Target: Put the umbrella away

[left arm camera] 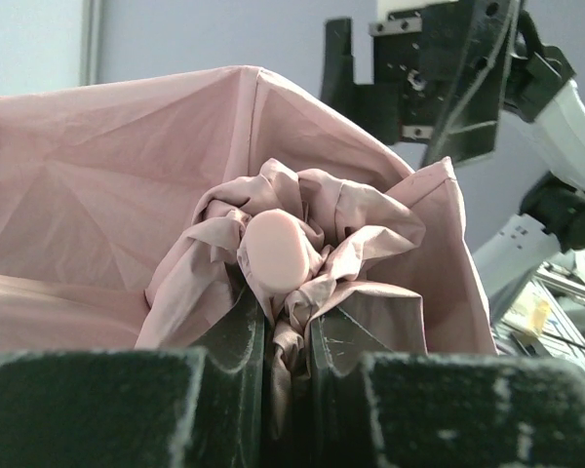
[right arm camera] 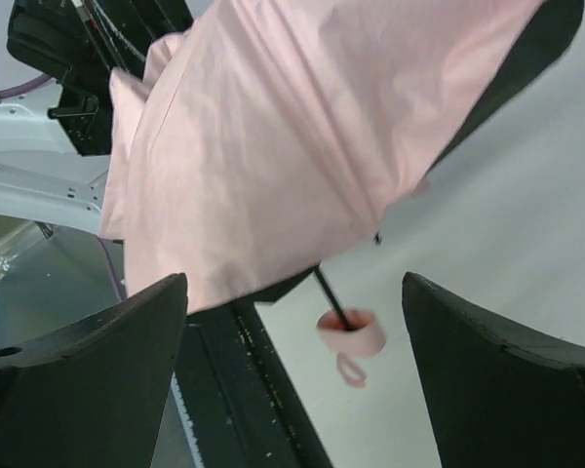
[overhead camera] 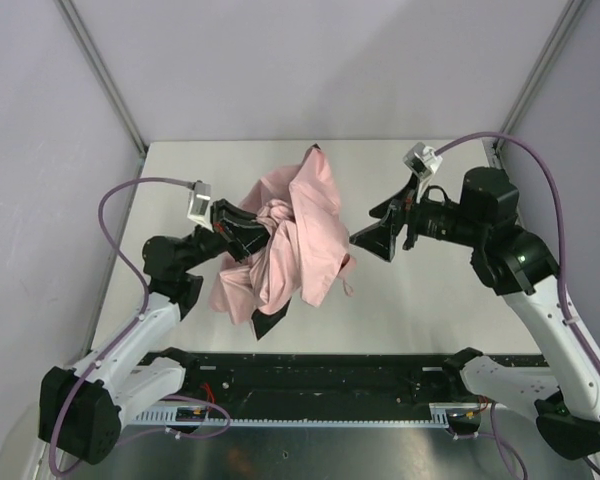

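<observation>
table [overhead camera: 450, 300]: white | walls [overhead camera: 280, 60]: pale grey | front rail [overhead camera: 320, 375]: black

Two arms, white shells w/ black joints: L arm [overhead camera: 145, 320], R arm [overhead camera: 555, 310]. Lilac cable [overhead camera: 140, 181] runs along each. L hand [overhead camera: 242, 238] & R hand [overhead camera: 375, 240] matte black; fingers [right arm camera: 88, 370] wedge-shaped, grainy surface. Small clear-white cam block [overhead camera: 198, 200] per wrist. Black motor housings [overhead camera: 78, 412] at bases.

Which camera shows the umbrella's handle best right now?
Right wrist: the handle hangs clear below the umbrella canopy on its black shaft, strap dangling. Top external shows mostly canopy, the handle barely discernible. Left wrist shows bunched fabric and a round pink end cap, but no handle.
</observation>
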Robot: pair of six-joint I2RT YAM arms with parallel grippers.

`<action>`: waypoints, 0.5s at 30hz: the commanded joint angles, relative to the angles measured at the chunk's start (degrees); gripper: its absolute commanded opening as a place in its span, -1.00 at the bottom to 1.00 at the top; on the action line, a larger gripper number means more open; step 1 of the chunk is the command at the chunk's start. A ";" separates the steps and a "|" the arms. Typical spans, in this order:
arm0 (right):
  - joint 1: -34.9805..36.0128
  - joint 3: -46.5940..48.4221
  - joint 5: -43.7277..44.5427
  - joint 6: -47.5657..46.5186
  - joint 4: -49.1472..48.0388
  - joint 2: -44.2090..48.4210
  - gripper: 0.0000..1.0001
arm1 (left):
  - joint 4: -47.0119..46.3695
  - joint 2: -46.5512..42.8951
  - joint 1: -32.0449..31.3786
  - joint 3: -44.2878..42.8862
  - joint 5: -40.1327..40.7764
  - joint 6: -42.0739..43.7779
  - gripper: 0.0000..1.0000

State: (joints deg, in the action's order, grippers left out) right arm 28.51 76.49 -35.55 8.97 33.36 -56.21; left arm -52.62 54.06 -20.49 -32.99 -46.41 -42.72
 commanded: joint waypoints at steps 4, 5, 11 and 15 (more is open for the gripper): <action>7.61 2.71 0.74 -6.89 -8.93 -6.63 0.89 | -5.11 0.61 0.09 -4.80 -8.42 -2.88 -1.00; 9.33 2.84 2.11 -7.32 -9.77 -7.56 0.89 | -5.12 0.83 0.10 -4.97 -9.09 -3.11 -1.00; 18.21 3.26 7.92 -8.76 -12.88 -11.54 0.90 | -5.12 1.68 -0.26 -5.82 -11.27 -3.81 -1.00; 22.42 3.24 11.10 -10.35 -14.46 -14.35 0.94 | -5.20 2.03 -1.19 -6.39 -11.40 -4.37 -1.00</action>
State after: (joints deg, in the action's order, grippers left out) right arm 47.79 77.49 -28.86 1.28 23.90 -68.66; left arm -53.47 56.27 -20.67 -35.57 -57.36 -45.45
